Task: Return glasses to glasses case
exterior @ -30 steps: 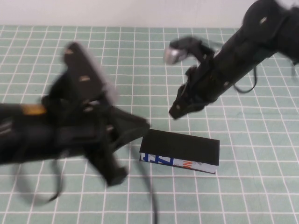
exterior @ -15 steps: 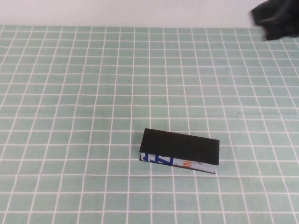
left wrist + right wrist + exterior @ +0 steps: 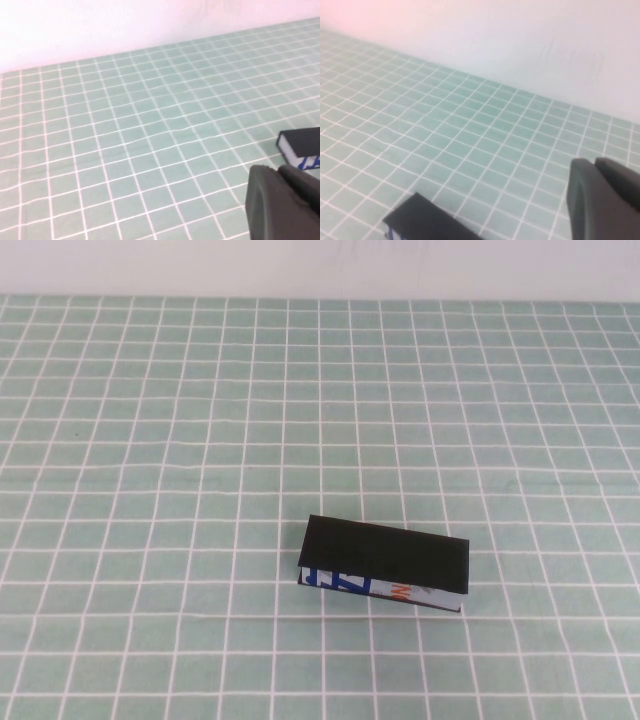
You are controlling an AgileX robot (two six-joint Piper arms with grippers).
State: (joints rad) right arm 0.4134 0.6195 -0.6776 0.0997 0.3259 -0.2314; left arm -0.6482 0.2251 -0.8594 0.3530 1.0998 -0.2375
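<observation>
I see my closed rectangular black glasses case (image 3: 388, 562), its white front edge printed in blue and orange, lying slightly askew on the green white-gridded tablecloth (image 3: 150, 440), near the table's front centre.

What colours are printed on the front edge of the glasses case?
Blue and orange print on a white edge of the glasses case, under its black lid; best seen in the high view.

Green white-gridded table cover (image 3: 150, 440), plain pale wall (image 3: 320, 265) behind
</observation>
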